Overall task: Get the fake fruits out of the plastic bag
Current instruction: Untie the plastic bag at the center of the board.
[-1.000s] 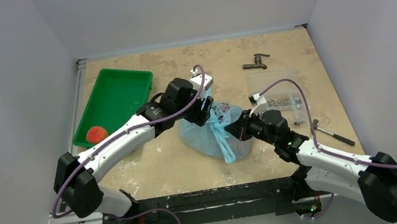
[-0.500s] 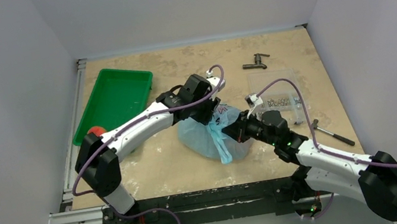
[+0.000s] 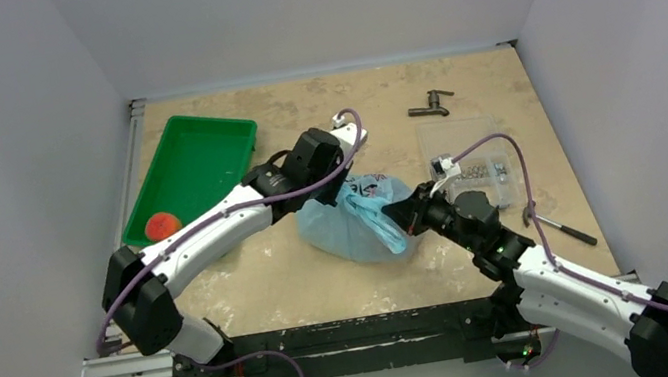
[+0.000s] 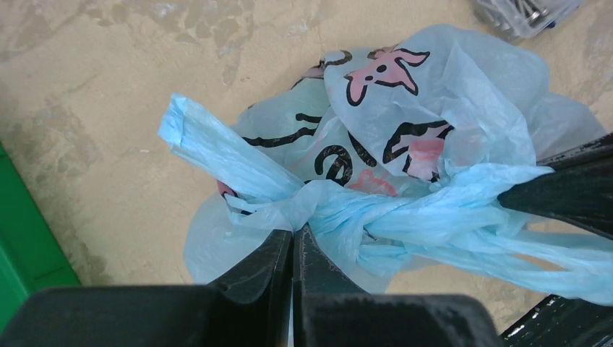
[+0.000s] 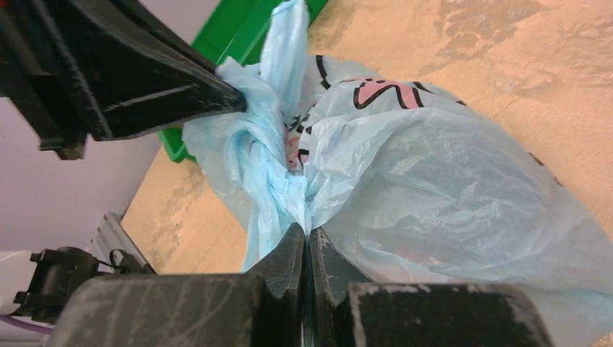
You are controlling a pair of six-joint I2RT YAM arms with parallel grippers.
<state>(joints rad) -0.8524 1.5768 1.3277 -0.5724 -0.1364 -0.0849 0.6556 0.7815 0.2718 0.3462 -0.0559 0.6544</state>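
Observation:
The light-blue plastic bag [image 3: 349,232] lies mid-table, its handles twisted into a knot [image 4: 325,206]. My left gripper [image 4: 293,231] is shut on the thin film at the knot's left side. In the top view the left gripper [image 3: 348,196] stands at the bag's far edge. My right gripper [image 5: 307,233] is shut on the bunched handle film, and the right gripper [image 3: 398,221] sits at the bag's right side. One red-peach fake fruit [image 3: 161,225] lies in the green tray [image 3: 192,150]. Any fruits in the bag are hidden by its crinkled film.
A clear box of metal parts [image 3: 472,170] stands right of the bag. Further back lies a dark metal tap [image 3: 431,108]. A small hammer [image 3: 559,227] rests near the right edge. The green tray's corner [image 4: 22,253] sits close to the bag's left.
My left gripper went from open to shut on the bag's knot. The right gripper lifted the handle a little, and the bag shifted slightly.

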